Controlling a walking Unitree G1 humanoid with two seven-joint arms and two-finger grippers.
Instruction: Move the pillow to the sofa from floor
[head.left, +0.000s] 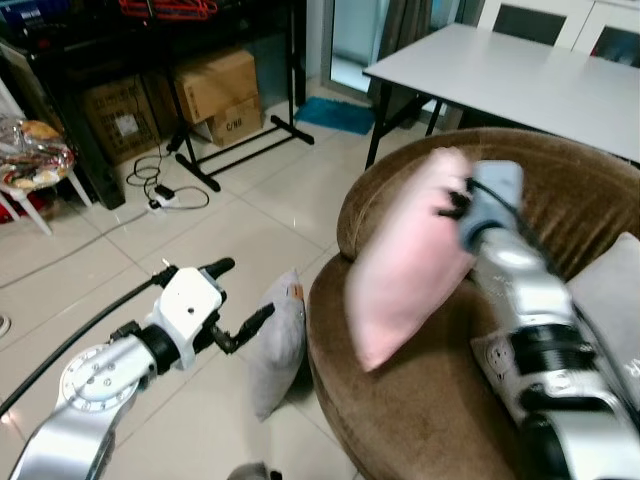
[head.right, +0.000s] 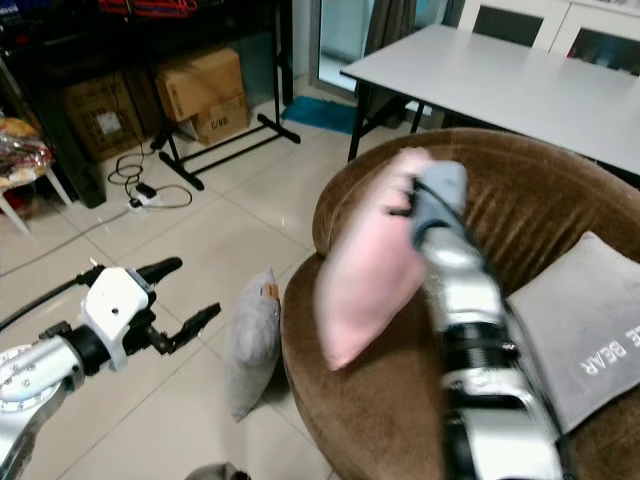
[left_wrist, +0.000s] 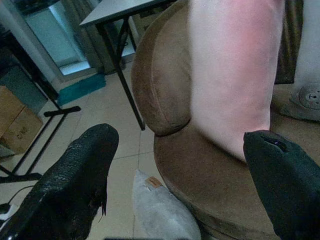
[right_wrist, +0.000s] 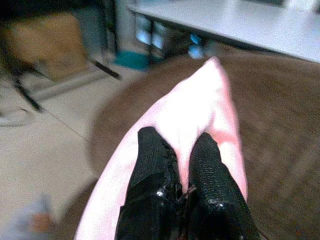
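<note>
Both eye views are looking down from the head, sharing the brown sofa (head.left: 420, 400) at lower right. The wrist views are looking along black fingers (left_wrist: 75, 175), very near the pink pillow (right_wrist: 200, 115).

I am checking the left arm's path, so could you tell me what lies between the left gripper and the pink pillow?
In the left eye view, a grey pillow leans against the brown sofa's rim, between the open left gripper and the pink pillow.

Three pillows: pink (head.left: 405, 262), grey on floor (head.left: 277, 343), grey on sofa (head.right: 583, 327). Three boxes (head.left: 215, 83) (head.left: 122, 113). One table (head.left: 530, 80).
</note>
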